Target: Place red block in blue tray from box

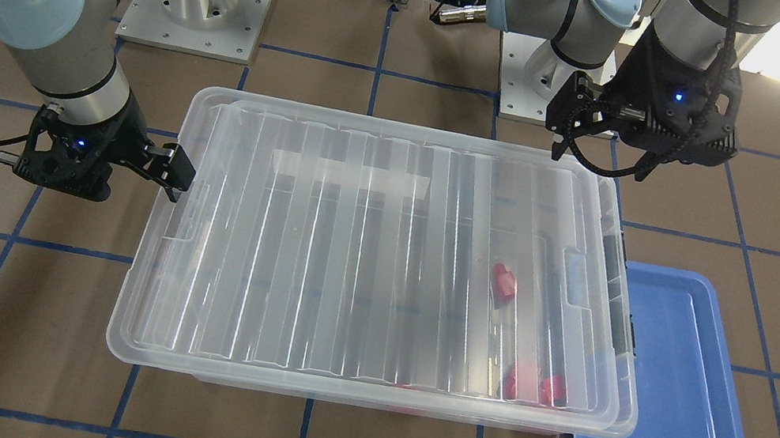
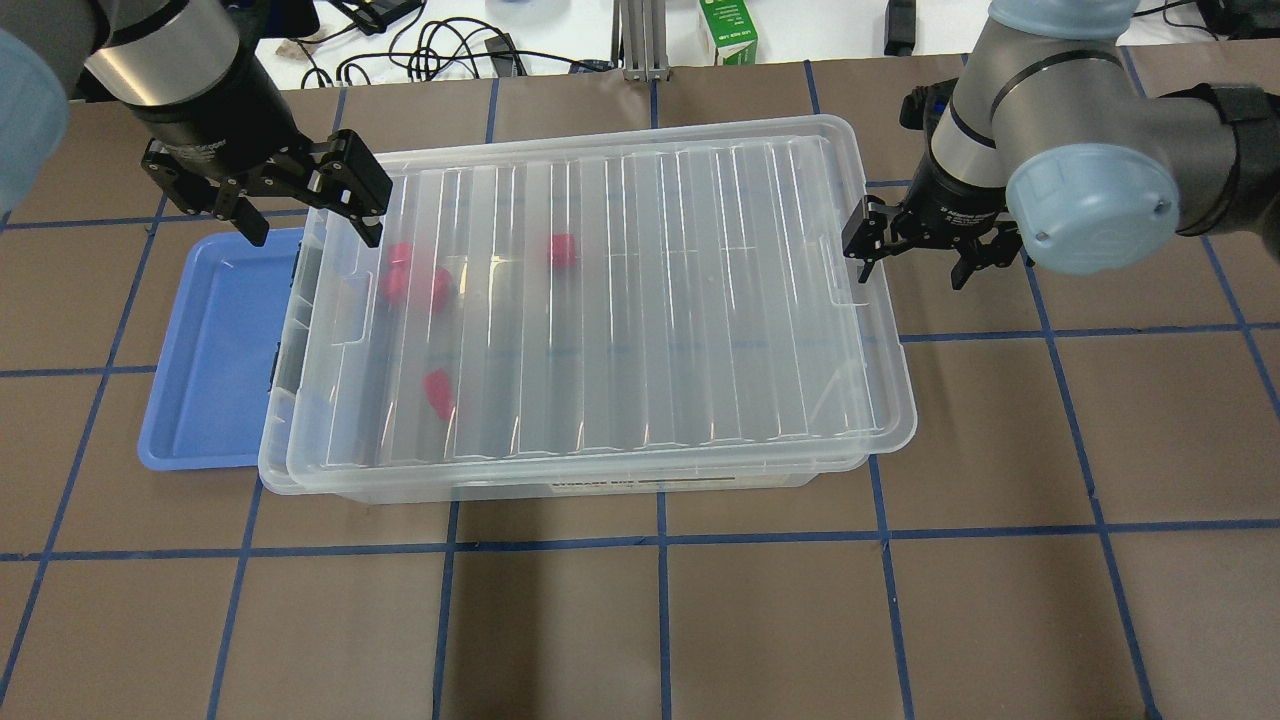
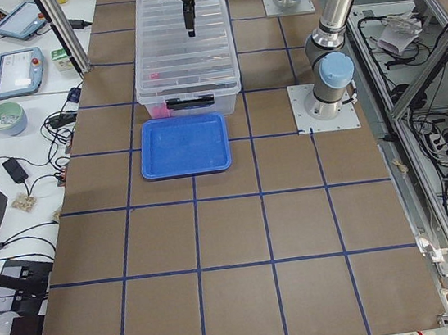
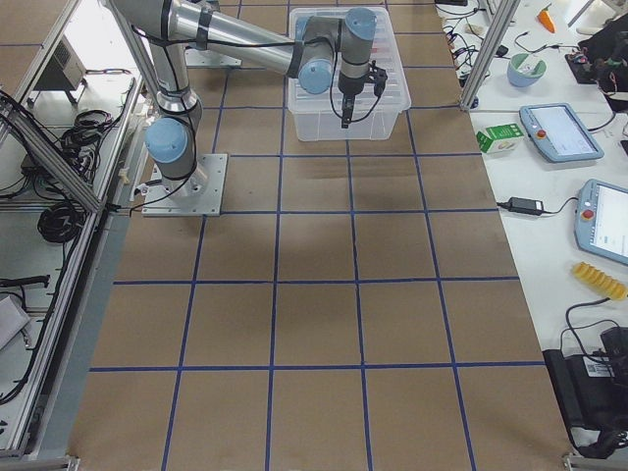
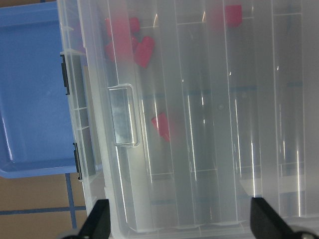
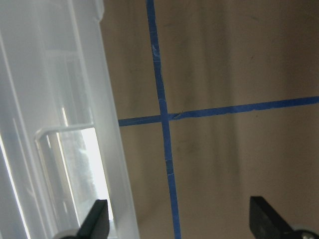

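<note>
The box (image 2: 600,300) is a large clear bin with its ribbed lid (image 1: 369,247) on it, slightly askew. Several red blocks lie inside under the lid (image 2: 563,250) (image 2: 438,392) (image 1: 503,283) (image 5: 162,125); I cannot tell which one is the task's. The blue tray (image 2: 215,350) (image 1: 682,383) (image 5: 35,89) lies empty against the box's left end. My left gripper (image 2: 308,215) (image 1: 575,123) (image 5: 179,224) is open and empty above the box's far left corner. My right gripper (image 2: 915,255) (image 1: 169,172) (image 6: 179,221) is open and empty at the lid's right edge (image 6: 65,124).
Brown table with a blue tape grid (image 2: 660,540). The lid has a moulded handle at each end (image 5: 123,114) (image 6: 65,149). Cables and a green carton (image 2: 727,30) lie beyond the far table edge. Arm bases (image 1: 196,0) stand behind the box.
</note>
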`<state>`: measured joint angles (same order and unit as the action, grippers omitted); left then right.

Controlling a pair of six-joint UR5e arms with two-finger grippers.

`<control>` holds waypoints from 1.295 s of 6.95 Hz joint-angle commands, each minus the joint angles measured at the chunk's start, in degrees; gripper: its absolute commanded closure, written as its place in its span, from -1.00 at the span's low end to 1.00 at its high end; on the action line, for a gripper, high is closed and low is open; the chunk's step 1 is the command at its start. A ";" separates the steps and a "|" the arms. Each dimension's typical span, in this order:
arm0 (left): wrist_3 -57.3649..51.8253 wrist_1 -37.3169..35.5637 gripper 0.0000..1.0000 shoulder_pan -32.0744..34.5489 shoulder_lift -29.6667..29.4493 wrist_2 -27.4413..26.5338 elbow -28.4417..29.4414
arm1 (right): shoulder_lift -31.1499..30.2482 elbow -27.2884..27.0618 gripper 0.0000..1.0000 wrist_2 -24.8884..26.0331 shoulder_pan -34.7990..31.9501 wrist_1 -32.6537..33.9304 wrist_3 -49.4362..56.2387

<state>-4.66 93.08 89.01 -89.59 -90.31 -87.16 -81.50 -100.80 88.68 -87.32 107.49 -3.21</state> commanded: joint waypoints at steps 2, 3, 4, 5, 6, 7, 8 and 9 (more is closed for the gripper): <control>0.00 0.00 -1.00 -0.06 -0.14 0.05 0.06 | 0.03 0.08 -1.00 6.92 0.66 0.44 3.11; 0.00 -0.09 -1.00 0.02 -0.40 0.05 0.06 | 0.03 0.08 -1.00 9.03 1.27 0.44 3.82; 0.00 -0.09 -1.00 0.03 -0.41 0.05 0.06 | -0.06 0.08 -1.00 9.57 2.85 0.44 4.52; 0.00 -0.18 -1.00 0.03 -0.76 0.05 0.06 | -0.32 0.08 -1.00 9.58 5.12 0.44 6.96; 0.09 -0.18 -1.00 0.11 -0.41 0.05 -0.02 | -0.41 0.08 -1.00 9.67 7.41 0.36 7.86; 0.09 -0.26 -1.00 0.11 -0.58 0.22 -0.02 | -0.41 0.08 -1.00 10.89 8.65 0.35 9.61; 0.09 -0.18 -1.00 0.03 -0.58 0.05 0.06 | -0.41 0.08 -1.00 11.59 10.23 0.35 11.10; 0.09 -0.18 -1.00 0.03 -0.67 0.22 0.06 | -0.41 0.08 -1.00 11.51 11.98 0.35 13.55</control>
<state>-4.57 92.88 89.07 -90.19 -90.19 -87.13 -81.91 -100.72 99.91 -77.38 107.85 7.79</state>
